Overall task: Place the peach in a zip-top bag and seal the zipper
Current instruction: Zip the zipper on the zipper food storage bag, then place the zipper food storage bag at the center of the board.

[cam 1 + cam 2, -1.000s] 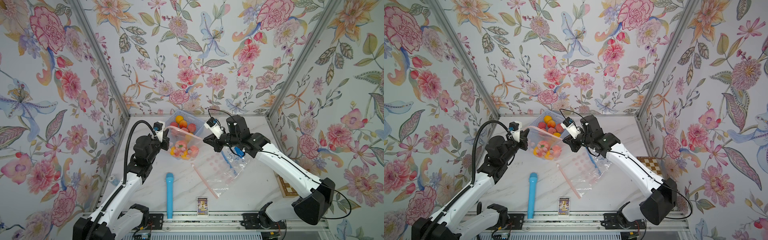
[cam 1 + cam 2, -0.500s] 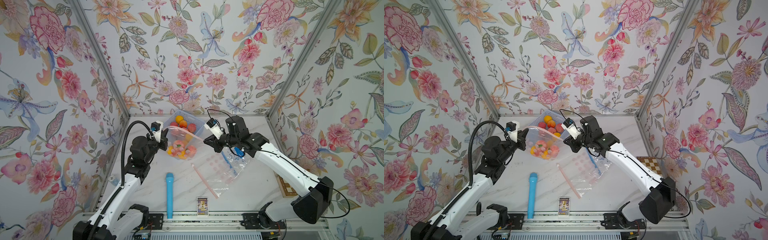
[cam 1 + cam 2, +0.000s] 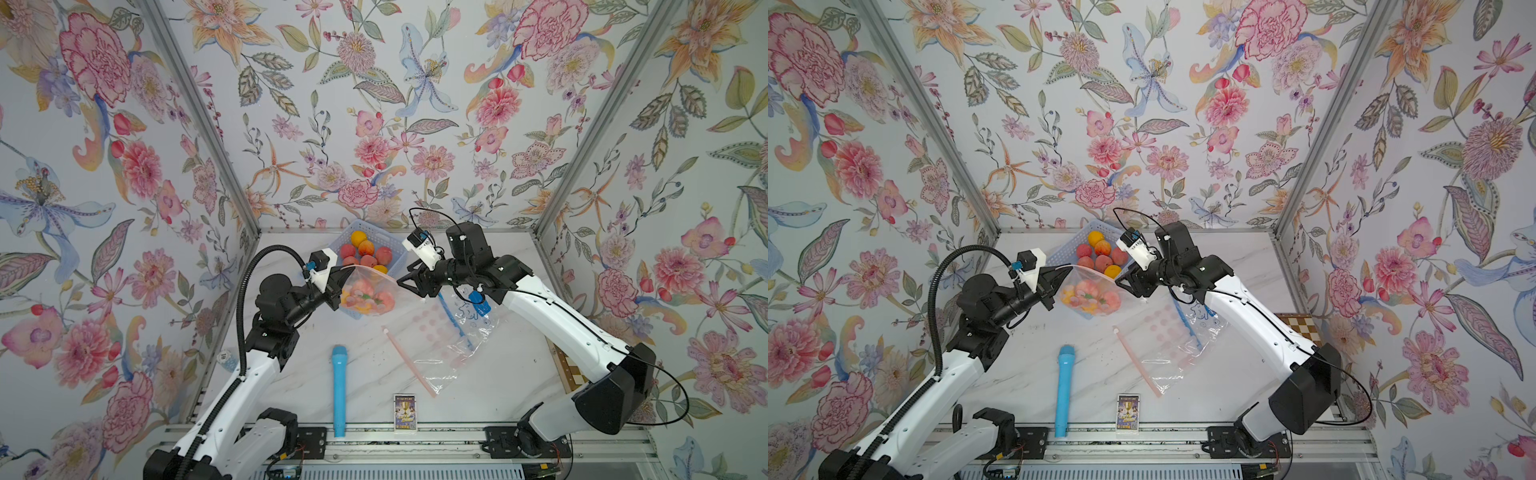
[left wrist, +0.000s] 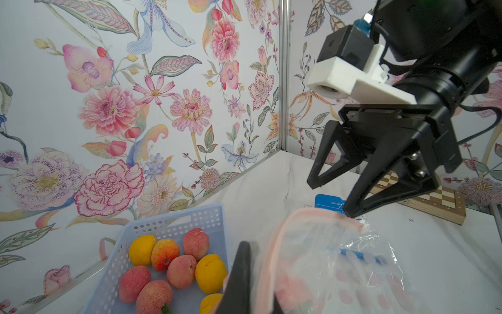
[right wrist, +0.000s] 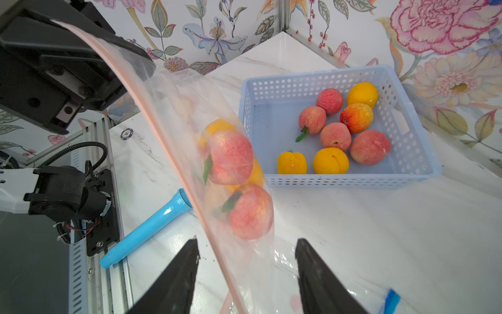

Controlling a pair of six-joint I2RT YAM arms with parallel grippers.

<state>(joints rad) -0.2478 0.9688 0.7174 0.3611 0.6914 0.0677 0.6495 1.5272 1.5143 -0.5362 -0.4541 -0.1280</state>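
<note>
The zip-top bag [image 3: 365, 293] is seen as thin, clear plastic film — glossy and crinkled — edged with a matt pink zipper strip [image 4: 317, 211]. The peaches [image 5: 231, 157] inside are shown with a dull, faintly rough skin. The basket [image 5: 320, 78] is moulded of pale blue perforated plastic, the table [image 5: 380, 231] is finished smooth in a marble pattern, and the chessboard [image 4: 434, 201] is made of wood.

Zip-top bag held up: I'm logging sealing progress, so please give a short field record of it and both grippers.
bag: zip-top bag, held up by its zipper edge
contents: peaches plus yellow fruit
left gripper: shut on the bag's zipper corner
right gripper: open, jaws either side of the pink zipper
basket: beside the bag, holding loose fruit
</note>
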